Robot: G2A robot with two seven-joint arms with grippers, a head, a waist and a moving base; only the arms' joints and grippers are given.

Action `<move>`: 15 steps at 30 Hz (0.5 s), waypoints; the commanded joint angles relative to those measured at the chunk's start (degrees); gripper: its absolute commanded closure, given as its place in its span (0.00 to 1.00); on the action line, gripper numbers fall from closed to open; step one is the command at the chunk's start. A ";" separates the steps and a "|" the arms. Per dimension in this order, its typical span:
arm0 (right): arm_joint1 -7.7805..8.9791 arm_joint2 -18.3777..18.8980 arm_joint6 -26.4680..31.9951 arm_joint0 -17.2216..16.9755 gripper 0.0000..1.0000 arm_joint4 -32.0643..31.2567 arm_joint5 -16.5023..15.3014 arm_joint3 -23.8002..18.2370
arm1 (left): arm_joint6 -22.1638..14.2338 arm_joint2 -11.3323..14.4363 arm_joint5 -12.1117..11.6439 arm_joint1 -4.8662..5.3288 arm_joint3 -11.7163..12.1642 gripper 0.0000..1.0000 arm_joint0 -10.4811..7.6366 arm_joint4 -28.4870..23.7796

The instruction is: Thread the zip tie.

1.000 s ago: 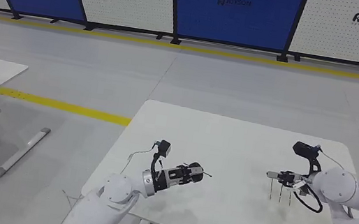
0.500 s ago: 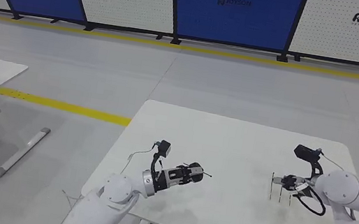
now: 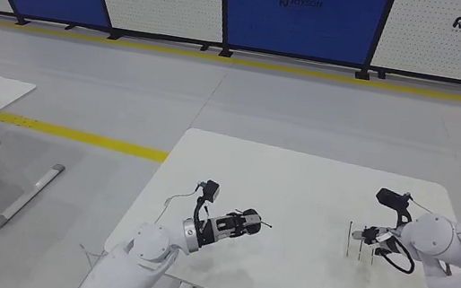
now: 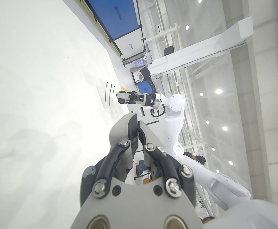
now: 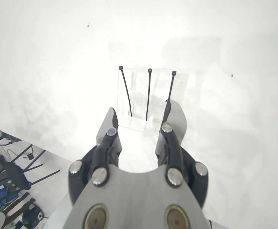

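Observation:
Three black zip ties [image 5: 148,93] lie side by side on a clear plastic holder [image 5: 180,81] on the white table [image 3: 296,191]. My right gripper [image 5: 140,113] is open just short of their tail ends. One fingertip [image 5: 167,108] overlaps the tail of the outermost tie [image 5: 171,86]. In the top view the zip ties [image 3: 362,245] sit at the table's right side with the right gripper [image 3: 363,232] over them. My left gripper [image 4: 136,122] is shut and hovers over the table's near left part, far from the ties. The left gripper [image 3: 251,221] has a short dark sliver past its tips; I cannot tell what it is.
The table's near edge runs close behind the left arm, and its right edge [image 3: 448,233] is close to the right arm. Bare table surface lies between the two grippers. In the left wrist view the right gripper [image 4: 119,98] is beside the zip ties [image 4: 109,94].
The right gripper has come down a little and partly closed, still at the ties. The ties and the left arm have not moved.

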 commanded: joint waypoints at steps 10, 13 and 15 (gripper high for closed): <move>-1.28 -2.45 -0.10 2.33 0.67 0.56 0.18 4.80 | 0.00 0.00 0.00 0.00 0.00 1.00 0.00 0.00; -1.62 -3.03 -0.08 3.01 0.68 0.68 0.08 5.97 | 0.00 0.00 0.00 0.00 0.00 1.00 0.00 0.00; -1.90 -3.54 0.01 3.54 0.68 0.67 0.07 6.77 | 0.00 0.00 0.00 0.00 0.00 1.00 0.00 0.00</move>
